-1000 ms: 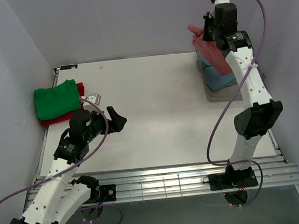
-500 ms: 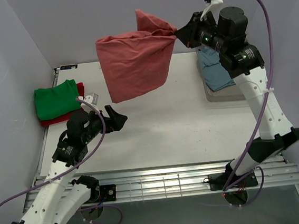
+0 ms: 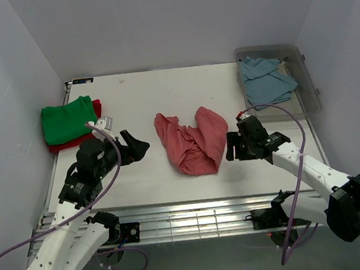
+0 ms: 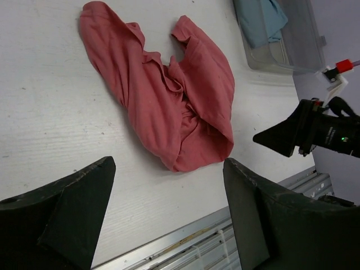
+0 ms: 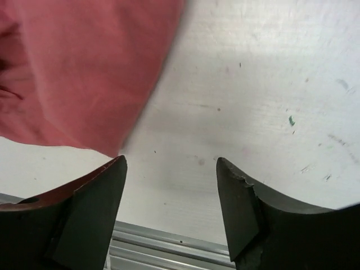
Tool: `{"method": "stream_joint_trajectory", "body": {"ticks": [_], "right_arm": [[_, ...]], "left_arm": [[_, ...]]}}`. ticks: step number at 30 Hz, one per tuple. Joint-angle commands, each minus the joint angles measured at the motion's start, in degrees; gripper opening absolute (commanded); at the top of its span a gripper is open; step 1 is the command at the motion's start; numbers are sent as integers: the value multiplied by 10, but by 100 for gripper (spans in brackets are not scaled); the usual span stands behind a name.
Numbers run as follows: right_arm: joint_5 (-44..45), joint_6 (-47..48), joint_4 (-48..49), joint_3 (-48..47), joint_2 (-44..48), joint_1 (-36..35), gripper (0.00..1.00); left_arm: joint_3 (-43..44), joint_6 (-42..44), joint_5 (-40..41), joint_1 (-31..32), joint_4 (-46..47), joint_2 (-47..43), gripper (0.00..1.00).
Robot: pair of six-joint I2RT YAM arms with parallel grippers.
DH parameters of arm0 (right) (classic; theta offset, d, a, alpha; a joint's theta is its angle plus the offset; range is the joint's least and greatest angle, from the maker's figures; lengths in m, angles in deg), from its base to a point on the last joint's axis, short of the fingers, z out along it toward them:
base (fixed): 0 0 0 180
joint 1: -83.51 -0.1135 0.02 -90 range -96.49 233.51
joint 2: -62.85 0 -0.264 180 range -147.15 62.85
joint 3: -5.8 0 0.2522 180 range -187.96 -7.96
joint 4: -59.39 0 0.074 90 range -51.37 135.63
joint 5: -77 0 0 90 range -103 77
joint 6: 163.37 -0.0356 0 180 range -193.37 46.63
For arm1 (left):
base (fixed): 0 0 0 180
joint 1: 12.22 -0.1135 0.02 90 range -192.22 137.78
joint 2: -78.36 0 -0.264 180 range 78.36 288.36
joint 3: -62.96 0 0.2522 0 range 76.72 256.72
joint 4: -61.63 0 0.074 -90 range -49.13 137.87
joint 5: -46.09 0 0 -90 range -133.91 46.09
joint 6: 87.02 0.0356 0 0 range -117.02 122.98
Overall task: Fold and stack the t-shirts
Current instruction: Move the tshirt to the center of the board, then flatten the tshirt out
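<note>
While the green shirt (image 3: 68,119) sits folded on the red shirt (image 3: 63,147), the pink shirt (image 3: 192,140) lies crumpled between left pincer (image 3: 136,145) and right pincer (image 3: 231,148), both wide, empty; blue shirt (image 3: 265,81) waits in bin (image 3: 311,90).

Plain colours all round: salmon-pink t-shirt (image 3: 190,143), bright green t-shirt (image 3: 67,119), red t-shirt (image 3: 97,107), light blue t-shirt (image 3: 265,79), see-through bin (image 3: 311,87), white tabletop (image 3: 163,92).

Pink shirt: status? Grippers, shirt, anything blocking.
Left gripper open, empty. Right gripper open, empty, just right of the shirt. Pink shirt crumpled mid-table, unfolded, neither gripper on it. Nothing between it and either gripper.
</note>
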Motion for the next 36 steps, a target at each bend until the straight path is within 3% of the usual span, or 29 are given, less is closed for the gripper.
{"method": "stream_joint_trajectory", "body": {"ticks": [1, 6, 12, 15, 23, 36], "right_arm": [[69, 21, 55, -93, 44, -16, 72], [9, 63, 75, -190, -46, -20, 70], [-61, 88, 136, -241, -172, -65, 63], [-67, 104, 138, -286, -249, -91, 49], [-43, 127, 126, -368, -383, -125, 45], [41, 144, 129, -389, -423, -125, 45]], "left_arm": [[18, -13, -21, 0, 32, 42, 86], [9, -47, -87, 10, 144, 161, 70], [79, -10, 0, 124, 188, 336, 70], [104, -3, 32, 147, 199, 403, 69], [123, 18, 53, 158, 247, 489, 68], [141, 37, 60, 165, 293, 563, 67]]}}
